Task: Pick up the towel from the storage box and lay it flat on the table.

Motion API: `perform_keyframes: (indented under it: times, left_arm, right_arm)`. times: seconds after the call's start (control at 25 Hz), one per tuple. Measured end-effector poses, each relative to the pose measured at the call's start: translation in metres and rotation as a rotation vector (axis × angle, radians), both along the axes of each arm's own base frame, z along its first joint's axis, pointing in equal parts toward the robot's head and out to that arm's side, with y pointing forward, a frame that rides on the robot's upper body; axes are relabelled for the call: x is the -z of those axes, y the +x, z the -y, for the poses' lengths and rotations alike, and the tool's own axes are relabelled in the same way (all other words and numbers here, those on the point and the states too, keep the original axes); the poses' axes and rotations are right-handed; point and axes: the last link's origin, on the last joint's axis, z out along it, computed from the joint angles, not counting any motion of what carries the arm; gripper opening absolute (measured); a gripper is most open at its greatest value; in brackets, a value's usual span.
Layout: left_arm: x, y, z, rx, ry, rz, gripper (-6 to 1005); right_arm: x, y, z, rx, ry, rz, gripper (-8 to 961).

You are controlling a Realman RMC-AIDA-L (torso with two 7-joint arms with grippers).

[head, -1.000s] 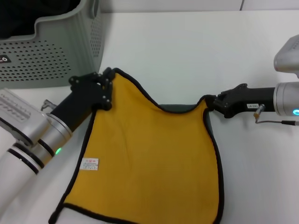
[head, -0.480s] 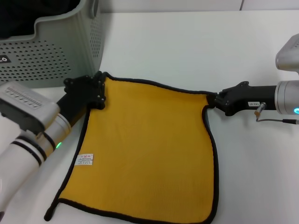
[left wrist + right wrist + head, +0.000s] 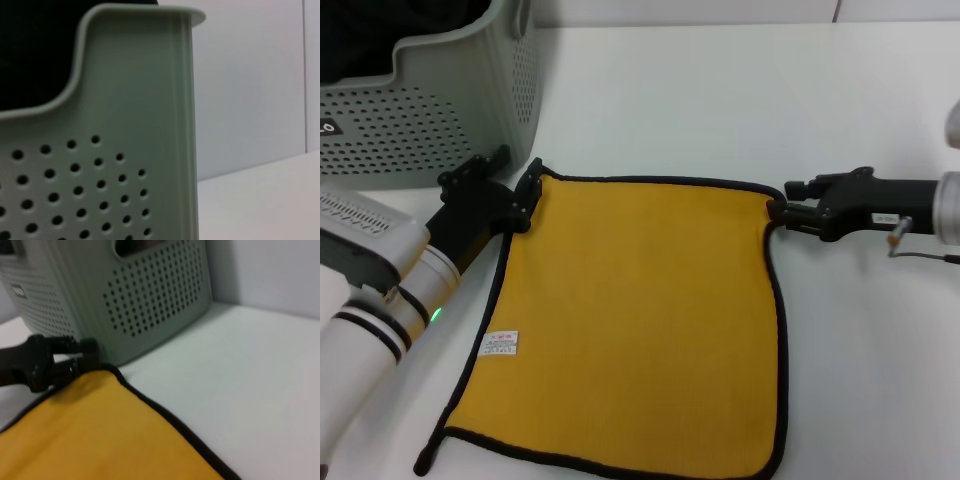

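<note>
The towel (image 3: 640,320) lies spread flat on the white table (image 3: 720,100), mustard-yellow face up, with its black edging all around. My left gripper (image 3: 512,172) is at the towel's far left corner, open, the corner lying just beside its fingers. At the far right corner, my right gripper (image 3: 782,204) is open too, and the corner rests on the table at its fingertips. The right wrist view shows the towel (image 3: 90,435) and, farther off, the left gripper (image 3: 80,359). The grey-green storage box (image 3: 430,110) stands at the far left, just behind the left gripper.
The storage box's perforated wall (image 3: 135,125) fills the left part of the left wrist view, very close to that arm. The box (image 3: 150,295) also stands behind the towel's corner in the right wrist view. A small white tag (image 3: 500,344) sits on the towel's near left part.
The towel went from sagging between the two grippers to stretched flat on the table. The left gripper moved left and down while the right stayed nearly in place, then both opened and let go of the corners.
</note>
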Motion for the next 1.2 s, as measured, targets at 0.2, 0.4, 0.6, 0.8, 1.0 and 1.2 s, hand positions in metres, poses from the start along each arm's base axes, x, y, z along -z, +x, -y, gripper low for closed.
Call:
perform_keyframes:
  times: [0.2, 0.4, 0.6, 0.8, 1.0, 1.2]
  left_arm:
    - [-0.004, -0.001, 0.015, 0.022, 0.030, 0.054, 368]
    - [-0.013, -0.002, 0.035, 0.072, 0.031, 0.157, 554]
    - [-0.028, 0.009, 0.068, 0.323, -0.107, 0.234, 709]
    - [-0.058, 0.029, 0.097, 0.632, -0.342, 0.359, 757]
    - [-0.068, 0.047, 0.111, 0.838, -0.541, 0.415, 753]
    - [-0.062, 0.055, 0.110, 0.876, -0.678, 0.420, 752]
  right_arm:
    - [-0.023, 0.000, 0.012, -0.021, 0.067, -0.074, 316]
    - [-0.043, -0.004, 0.029, -0.115, 0.129, -0.131, 567]
    - [-0.048, -0.019, 0.063, -0.353, -0.045, -0.189, 819]
    - [-0.062, -0.032, 0.100, -0.578, -0.233, -0.285, 888]
    - [-0.081, -0.041, 0.130, -0.780, -0.364, -0.403, 887]
    - [-0.089, -0.042, 0.137, -0.835, -0.368, -0.442, 887]
